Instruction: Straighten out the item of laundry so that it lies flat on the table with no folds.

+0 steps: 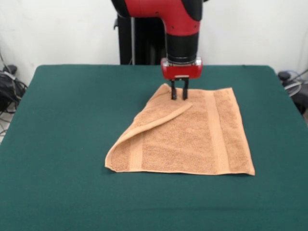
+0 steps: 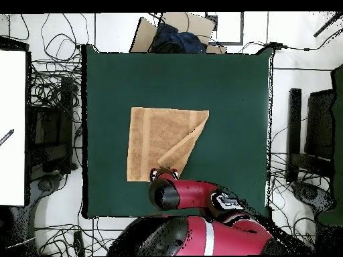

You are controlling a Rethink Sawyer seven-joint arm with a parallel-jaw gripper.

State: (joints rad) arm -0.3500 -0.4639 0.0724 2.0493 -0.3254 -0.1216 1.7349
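The orange-tan towel (image 1: pixel 192 139) lies near the middle of the dark green table (image 1: pixel 72 120). Its far-left corner is folded over onto it, making a diagonal flap (image 1: pixel 154 120) that runs from the far edge to the near-left side. The rest lies flat, with a woven band along the right. My gripper (image 1: pixel 179 96) points straight down at the towel's far edge, at the upper end of the flap. Its tips are on or just above the cloth, with a narrow gap between the fingers (image 1: pixel 173 92). In the overhead view the towel (image 2: pixel 157 137) shows, and the arm (image 2: pixel 177 194) hides the gripper.
The robot's black pedestal (image 1: pixel 139 43) stands behind the table's far edge. Cables lie beside the table at the left (image 1: pixel 9 89) and right (image 1: pixel 293 82). In the overhead view, cables, a cardboard box (image 2: pixel 177 27) and a white surface (image 2: pixel 13 127) surround the table.
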